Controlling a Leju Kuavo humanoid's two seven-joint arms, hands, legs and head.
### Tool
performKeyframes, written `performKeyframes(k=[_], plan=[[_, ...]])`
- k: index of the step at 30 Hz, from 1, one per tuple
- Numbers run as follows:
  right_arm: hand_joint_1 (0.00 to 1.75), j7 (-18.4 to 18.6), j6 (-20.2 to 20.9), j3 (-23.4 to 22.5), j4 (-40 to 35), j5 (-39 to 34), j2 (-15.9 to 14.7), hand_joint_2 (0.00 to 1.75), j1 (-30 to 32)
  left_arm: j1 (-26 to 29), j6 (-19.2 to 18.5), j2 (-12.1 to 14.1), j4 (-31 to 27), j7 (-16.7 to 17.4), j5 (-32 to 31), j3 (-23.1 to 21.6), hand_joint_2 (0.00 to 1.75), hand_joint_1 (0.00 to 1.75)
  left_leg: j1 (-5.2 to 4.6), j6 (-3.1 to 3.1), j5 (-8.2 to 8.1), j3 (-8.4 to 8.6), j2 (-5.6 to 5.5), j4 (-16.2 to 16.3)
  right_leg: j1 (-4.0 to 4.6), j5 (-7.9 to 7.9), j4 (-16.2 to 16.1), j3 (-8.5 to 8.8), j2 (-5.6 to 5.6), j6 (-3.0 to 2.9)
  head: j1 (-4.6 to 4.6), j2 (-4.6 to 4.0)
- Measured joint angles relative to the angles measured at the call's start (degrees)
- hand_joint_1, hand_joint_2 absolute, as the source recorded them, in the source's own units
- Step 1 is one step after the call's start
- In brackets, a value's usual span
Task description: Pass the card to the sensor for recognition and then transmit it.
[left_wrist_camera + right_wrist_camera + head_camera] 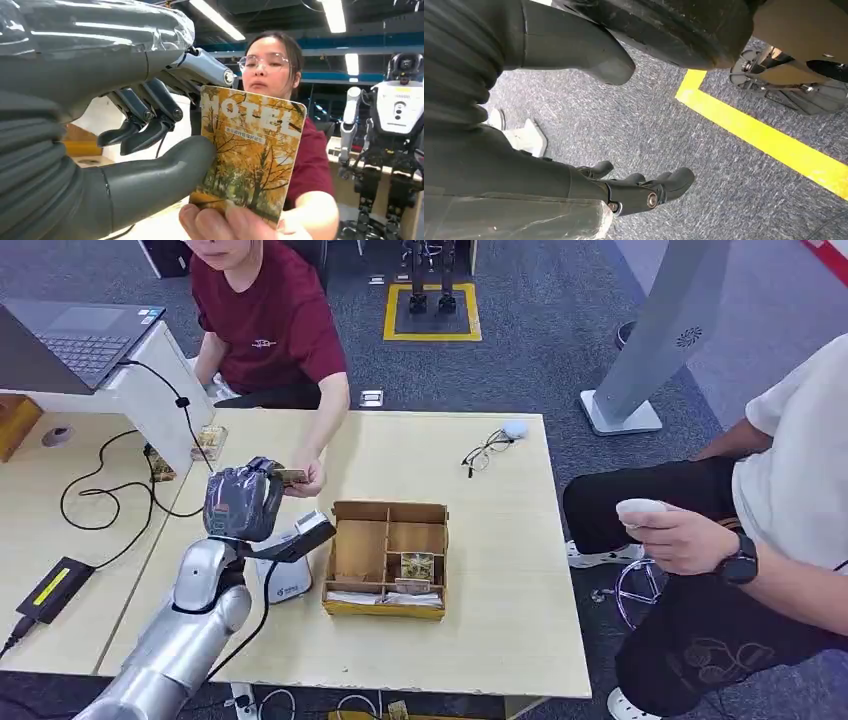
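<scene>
My left hand (243, 502) is raised over the table's left part, toward the person in the dark red shirt (268, 325). It pinches the hotel card (252, 150), printed with yellow autumn trees. In the left wrist view my thumb (165, 175) lies against the card's side and my dark fingers (150, 112) reach its top corner. The person's fingers (225, 222) grip the card's other end. From the head view the card (290, 477) is a small strip between both hands. The white sensor (290, 560) stands just below my hand. My right hand (624, 192) hangs over the carpet, holding nothing.
A wooden divided box (385, 558) with several cards stands right of the sensor. Glasses (487, 450) lie at the table's far side. A laptop (80, 335), cables and a black power brick (55, 588) lie on the left. A second person (700, 540) sits at the right.
</scene>
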Motion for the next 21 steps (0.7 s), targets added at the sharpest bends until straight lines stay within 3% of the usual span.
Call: performKeyframes(k=[14, 15, 16, 21], plan=[[0.00, -0.37, -0.02, 0.00, 0.02, 0.79, -0.02, 1.75, 0.02, -0.24, 0.39, -0.04, 2.29, -0.74, 0.00, 0.79, 1.75, 1.75, 0.00, 0.02, -0.02, -0.01, 0.01, 0.00, 0.00, -0.01, 0.00, -0.02, 0.00, 0.00, 0.00, 0.00], [0.00, -0.37, -0.02, 0.00, 0.02, 0.79, 0.00, 1.75, 0.02, -0.25, 0.39, -0.04, 2.32, -0.74, 0.00, 0.81, 1.75, 1.41, 0.00, 0.02, -0.02, -0.01, 0.01, 0.00, 0.00, -0.01, 0.00, -0.02, 0.00, 0.00, 0.00, 0.00], [0.00, -0.37, -0.02, 0.00, 0.02, 0.79, 0.00, 1.75, 0.02, -0.26, 0.39, -0.04, 2.38, -0.74, 0.00, 0.81, 1.75, 0.00, 0.00, 0.02, -0.02, -0.01, 0.01, 0.00, 0.00, -0.01, 0.00, -0.02, 0.00, 0.00, 0.00, 0.00], [0.00, -0.55, 0.00, 0.00, 0.02, 0.79, -0.02, 1.75, 0.02, -0.27, 0.79, -0.04, 2.51, -0.76, 0.24, 1.11, 1.75, 0.00, 0.00, 0.02, -0.02, -0.01, 0.01, 0.00, 0.00, -0.01, 0.00, -0.02, 0.00, 0.00, -0.02, 0.00]])
